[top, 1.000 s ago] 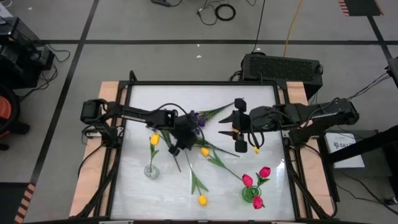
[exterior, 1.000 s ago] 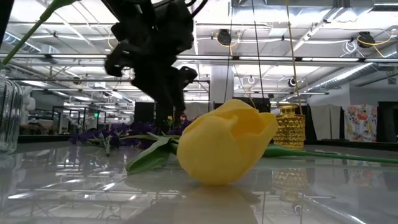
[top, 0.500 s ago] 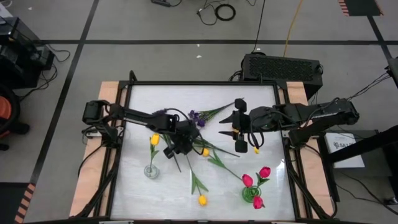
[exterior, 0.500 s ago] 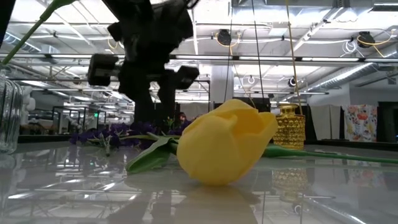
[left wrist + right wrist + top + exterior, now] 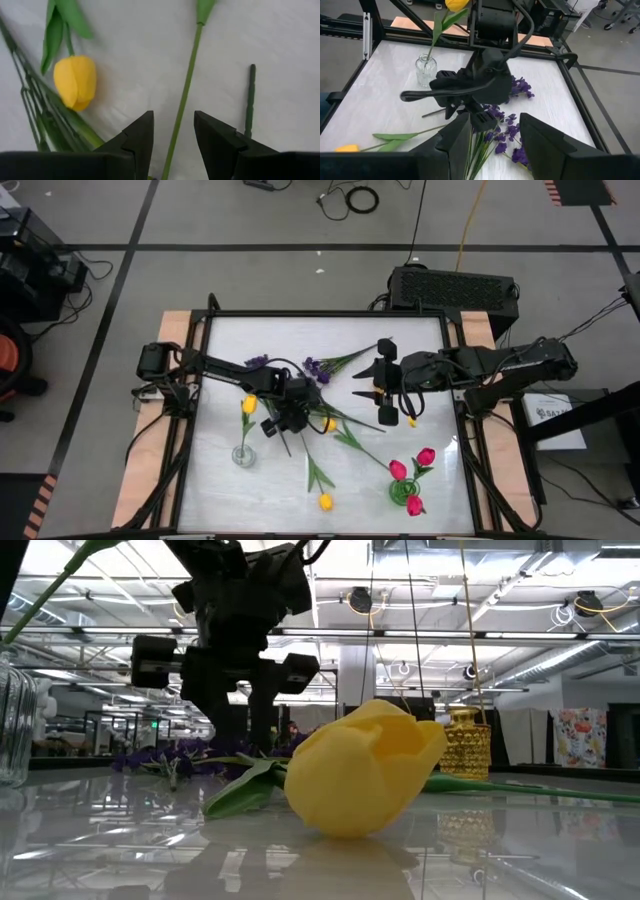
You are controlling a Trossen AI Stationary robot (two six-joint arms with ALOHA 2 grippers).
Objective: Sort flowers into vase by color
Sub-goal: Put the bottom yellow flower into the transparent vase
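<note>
The bench (image 5: 225,340) filled the middle of the high view, a pale top inside a dark frame. Since the frame a second earlier, the left arm had come down lower and toward the bottom of the picture and its wrist had turned; the right arm had not moved.

The left hand (image 5: 277,420) sat just left of centre, over the crossing green stems. In its own wrist view the left hand (image 5: 173,131) had its fingers (image 5: 141,137) spread part way, with one green stem (image 5: 182,102) running up between them; no pinch on it showed. A yellow tulip (image 5: 75,81) lay on the bench in the left half of that view. In the low view the same hand (image 5: 232,665) hung dark in the upper left.

The right hand (image 5: 387,380) hovered right of centre, fingers (image 5: 455,142) spread part way and holding nothing.

Purple sprigs (image 5: 318,367) lay near the top centre. A glass vase (image 5: 242,452) at lower left held one yellow tulip (image 5: 248,404). A green vase (image 5: 405,492) at lower right held the pink-red tulips (image 5: 426,455). Loose yellow tulips lay on the bench, one at centre (image 5: 329,423), one at bottom centre (image 5: 325,501), one under the right arm.
</note>
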